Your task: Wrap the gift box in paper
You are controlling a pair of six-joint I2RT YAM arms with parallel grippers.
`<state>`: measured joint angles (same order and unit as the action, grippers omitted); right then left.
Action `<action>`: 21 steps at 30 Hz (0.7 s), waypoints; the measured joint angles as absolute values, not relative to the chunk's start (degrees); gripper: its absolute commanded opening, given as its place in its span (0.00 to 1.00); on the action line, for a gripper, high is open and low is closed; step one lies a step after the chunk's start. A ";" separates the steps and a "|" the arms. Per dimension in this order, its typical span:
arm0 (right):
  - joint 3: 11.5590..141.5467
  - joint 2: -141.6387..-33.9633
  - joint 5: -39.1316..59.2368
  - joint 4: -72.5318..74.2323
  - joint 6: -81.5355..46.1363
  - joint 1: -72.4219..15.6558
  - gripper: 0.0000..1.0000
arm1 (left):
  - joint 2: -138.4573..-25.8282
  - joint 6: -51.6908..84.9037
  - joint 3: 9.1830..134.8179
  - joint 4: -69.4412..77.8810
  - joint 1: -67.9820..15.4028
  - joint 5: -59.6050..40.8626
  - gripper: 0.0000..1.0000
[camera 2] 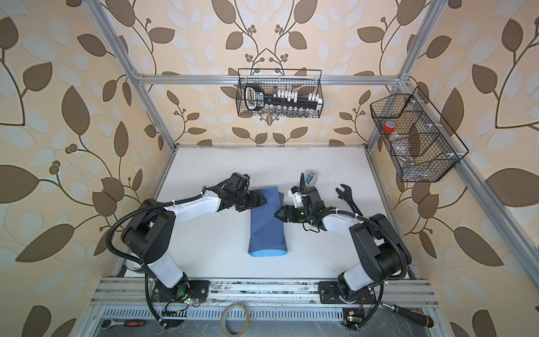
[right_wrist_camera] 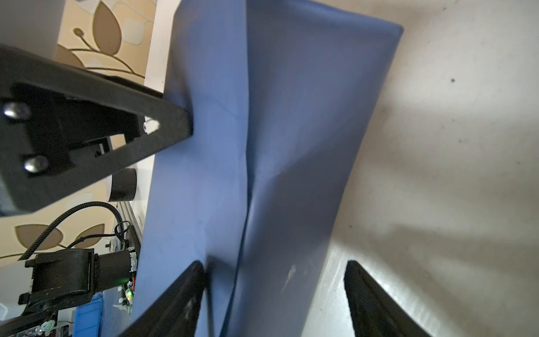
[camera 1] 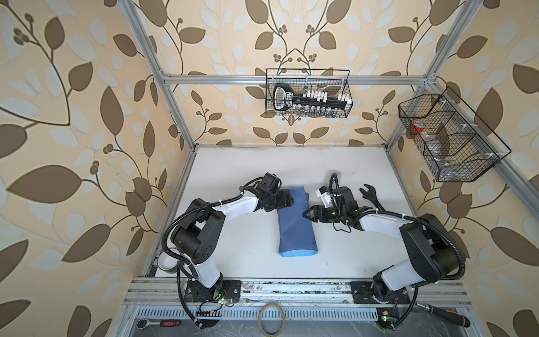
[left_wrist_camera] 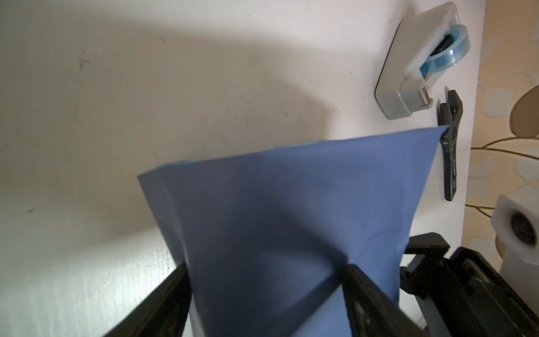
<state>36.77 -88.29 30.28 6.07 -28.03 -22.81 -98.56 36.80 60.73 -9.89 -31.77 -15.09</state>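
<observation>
Mid-wrap, by look of it. Paper (camera 1: 294, 224) folded into long sleeve mid-desk (camera 1: 233, 175); box hidden, presumably inside. Long axis running near-to-far, slightly tilted, lighter face showing at near end. Left fingers (left_wrist_camera: 163, 303) spread wide over far end. Right fingers (right_wrist_camera: 373, 297) open too, straddling right edge, gripping nothing. Next probably: pin seam (right_wrist_camera: 248, 146), fetch tape (left_wrist_camera: 420, 58), then ends.

The paper (camera 1: 295, 227) lies in the middle of the tabletop (camera 1: 233, 169) as a long folded band running from far to near, its darker slate-blue face outward. A light sky-blue strip shows along its near end. In the right wrist view, two flaps overlap along a lengthwise seam.
</observation>
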 measured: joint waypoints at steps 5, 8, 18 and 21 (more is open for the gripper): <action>36.77 -88.29 30.28 6.07 -28.01 -22.81 0.75 | -100.20 36.36 62.06 -9.23 -31.40 -16.67 0.82; 36.77 -88.29 30.28 6.07 -28.03 -22.81 0.75 | -100.01 35.97 62.06 -9.52 -31.18 -15.81 0.83; 37.12 -88.33 30.28 5.54 -27.86 -22.81 0.75 | -85.49 36.60 51.79 -10.74 -31.09 -14.66 0.88; 37.15 -88.40 30.33 5.56 -27.81 -22.87 0.75 | -85.27 37.06 49.65 -10.85 -31.18 -17.26 0.88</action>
